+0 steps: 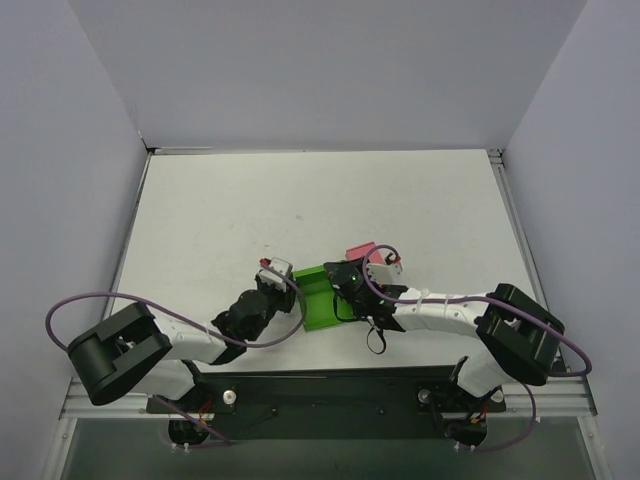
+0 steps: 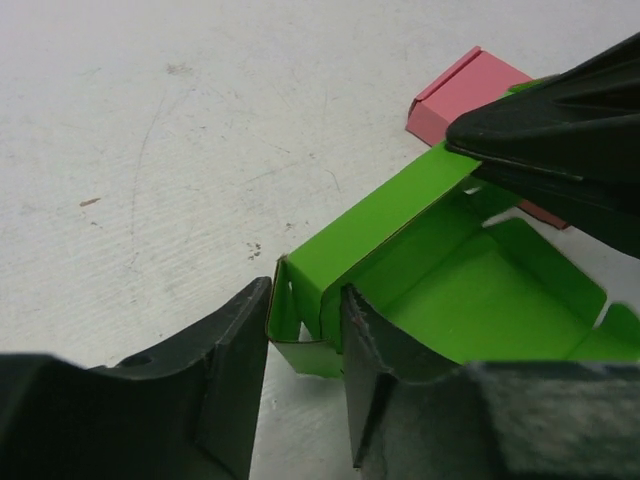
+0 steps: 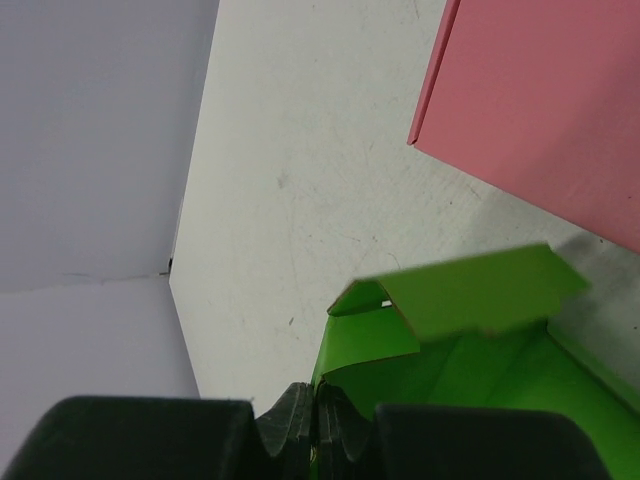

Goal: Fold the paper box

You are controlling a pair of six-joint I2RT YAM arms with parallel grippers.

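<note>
The paper box (image 1: pixel 318 302) is bright green and lies open-topped on the white table between my two grippers. In the left wrist view its long wall (image 2: pixel 380 225) stands up, with a bent side flap (image 2: pixel 300 335) at the near corner. My left gripper (image 2: pixel 306 292) straddles that corner, one finger outside touching the flap and the other inside against the wall. My right gripper (image 3: pixel 318 400) is shut on the top edge of the same wall at its far end, seen as dark jaws (image 2: pixel 540 150). An end flap (image 3: pixel 470 290) folds over inside the box.
A flat pink box (image 1: pixel 358 249) lies just behind the green one, close to the right gripper (image 1: pixel 342 285), and shows as pink box (image 3: pixel 540 100) at the right wrist view's upper right. White walls enclose the table (image 1: pixel 300 200) on three sides.
</note>
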